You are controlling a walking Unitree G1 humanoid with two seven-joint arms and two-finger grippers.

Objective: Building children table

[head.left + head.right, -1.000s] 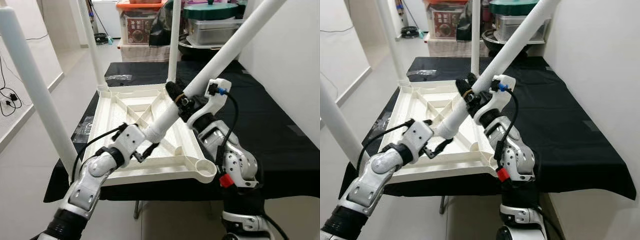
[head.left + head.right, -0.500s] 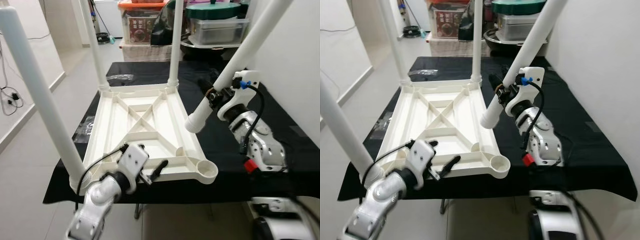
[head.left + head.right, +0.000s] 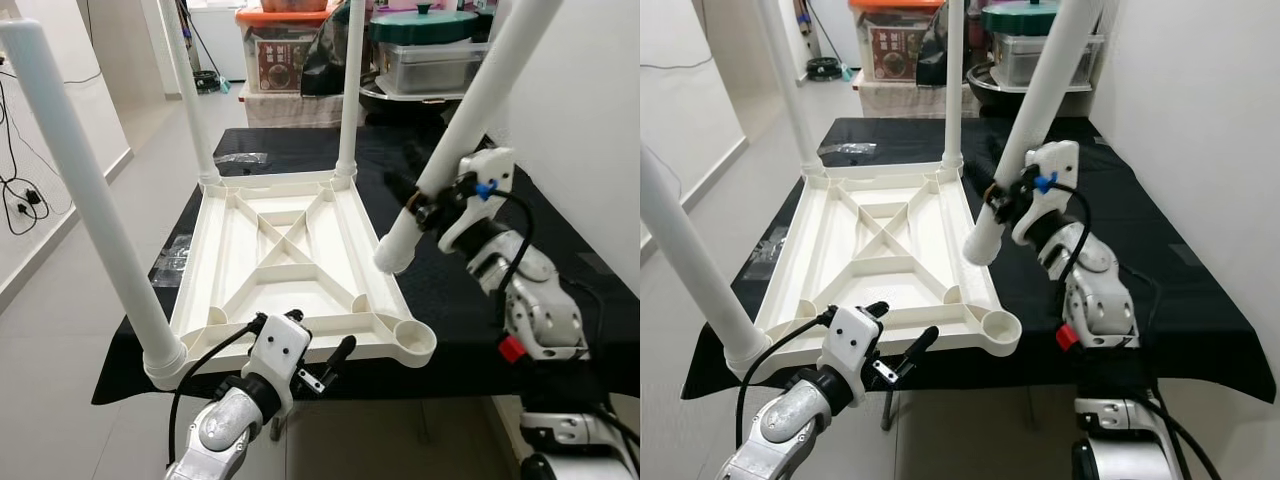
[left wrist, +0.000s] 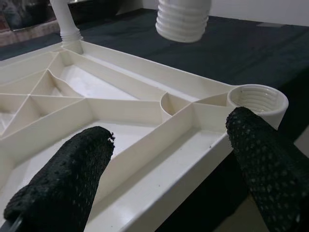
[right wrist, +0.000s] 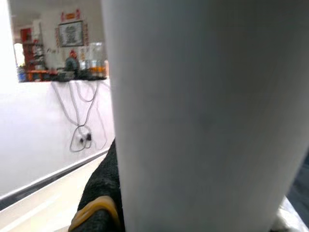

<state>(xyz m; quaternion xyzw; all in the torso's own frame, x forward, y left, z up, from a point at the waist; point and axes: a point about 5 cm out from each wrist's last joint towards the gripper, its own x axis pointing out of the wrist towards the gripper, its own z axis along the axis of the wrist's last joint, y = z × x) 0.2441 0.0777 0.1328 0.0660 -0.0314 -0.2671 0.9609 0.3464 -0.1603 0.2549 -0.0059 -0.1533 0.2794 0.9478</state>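
Observation:
A white plastic tabletop (image 3: 215, 255) lies upside down on the black-covered table. Three white legs stand in its corners: front left (image 3: 80, 200), back left (image 3: 190, 90), back right (image 3: 350, 90). The front right socket (image 3: 409, 340) has nothing in it. My right gripper (image 3: 428, 205) is shut on the fourth leg (image 3: 470, 110), which is tilted with its threaded end (image 4: 182, 19) in the air above and behind that socket. My left gripper (image 3: 898, 328) is open at the tabletop's front edge, holding nothing. In the left wrist view the socket (image 4: 258, 99) lies just past one finger.
The black cloth (image 3: 470, 320) covers the table to the right of the tabletop. A white wall (image 3: 590, 120) stands close on the right. Storage boxes (image 3: 285, 50) and a green-lidded container (image 3: 430, 50) sit beyond the table. Open floor with cables (image 3: 20, 200) lies left.
My left gripper has let go of the loose leg and dropped to the tabletop's front edge. My right gripper has swung the leg rightward and more upright, its end now near the front right socket.

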